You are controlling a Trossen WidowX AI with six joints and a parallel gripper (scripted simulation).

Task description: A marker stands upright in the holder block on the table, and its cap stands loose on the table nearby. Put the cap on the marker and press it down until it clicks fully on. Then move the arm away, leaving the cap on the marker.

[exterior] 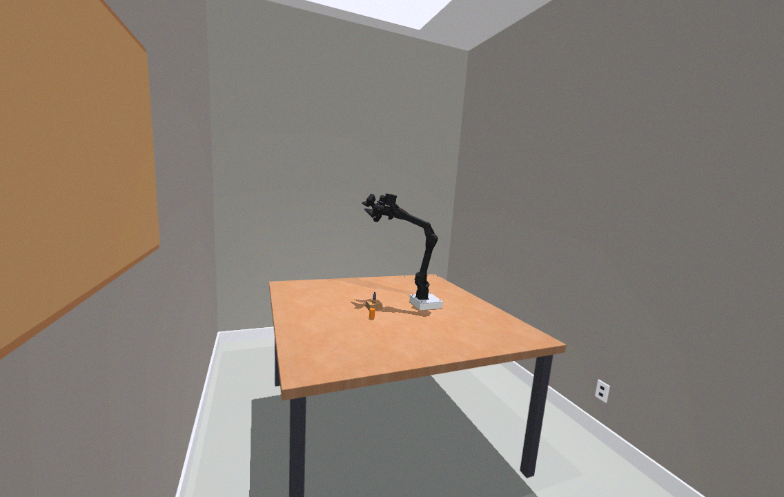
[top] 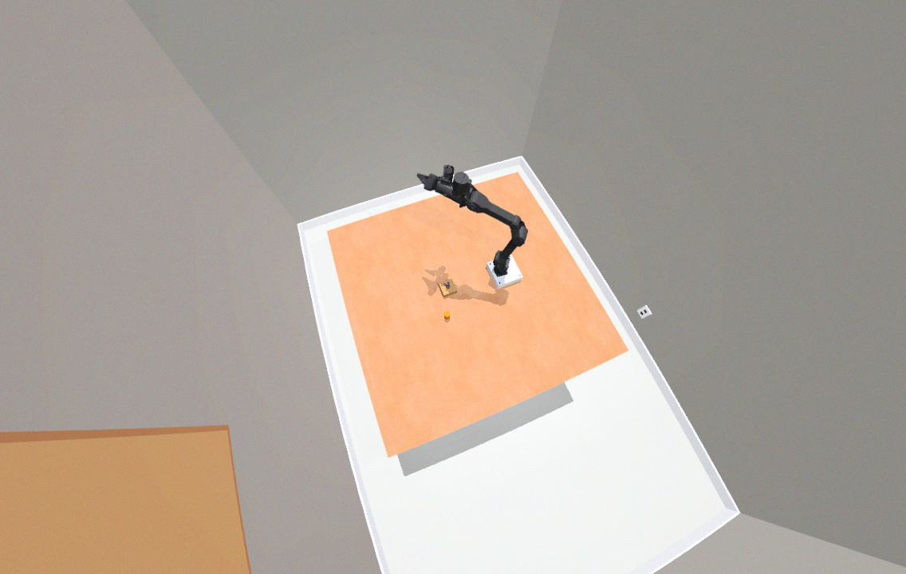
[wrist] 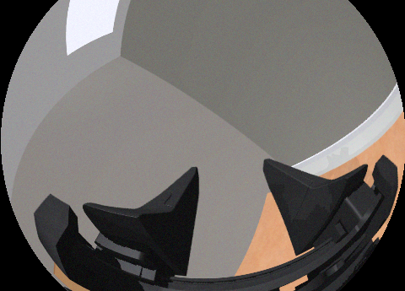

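The small orange cap [top: 447, 314] [exterior: 371, 313] stands on the table in front of the holder block. The dark marker [top: 447, 285] [exterior: 374, 296] stands upright in the tan holder block [top: 449, 291] [exterior: 373, 305]. No cap is on the marker. My black gripper [exterior: 364, 207] [wrist: 230, 164] is open and empty, raised high above the table, well away from both the cap and the marker. In the wrist view its two fingers stand apart with only walls, floor and a bit of table behind them. The cap, marker and block are not in the wrist view.
The orange-brown table [top: 499, 342] [exterior: 432, 339] bears the white arm base [top: 505, 273] [exterior: 426, 301] to the right of the holder block. The arm's shadow falls across the block and the table beside it. A large tan panel [top: 92, 506] [exterior: 49, 172] is on the left wall.
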